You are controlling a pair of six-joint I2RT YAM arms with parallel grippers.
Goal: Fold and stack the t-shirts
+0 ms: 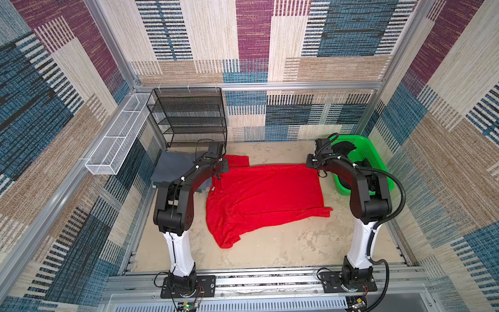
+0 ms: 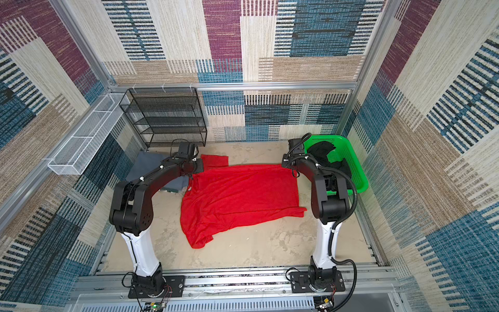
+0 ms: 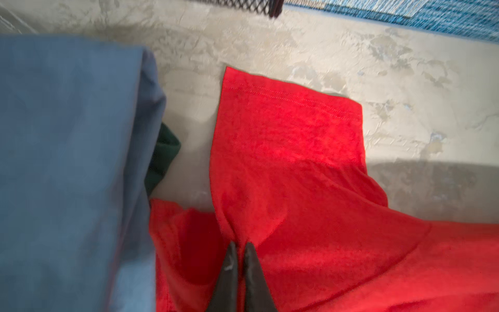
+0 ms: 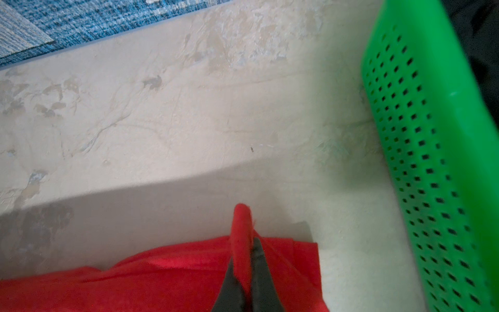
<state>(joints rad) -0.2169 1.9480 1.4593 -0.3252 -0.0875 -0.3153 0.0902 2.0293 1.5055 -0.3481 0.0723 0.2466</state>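
**Top views.** In both top views the red t-shirt [image 1: 264,200] lies spread on the table [image 1: 270,256] between the two arms, with its near edge rumpled. The grey t-shirt [image 1: 172,167] lies folded at far left. The black t-shirt [image 1: 343,147] sits in the green basket [image 1: 376,159] at far right.

**Left wrist view.** The left gripper [image 3: 240,244] is clenched on a pinch of red cloth below the sleeve, just beside the grey t-shirt.

**Right wrist view.** The right gripper [image 4: 247,248] is clenched on a red corner, near the basket wall.

**Hazards.**
- Uneven travel of the arms would likely skew the fold.
- A thin pinch may slip free.
- The left arm may drag the grey t-shirt.
- The red cloth may catch the basket.
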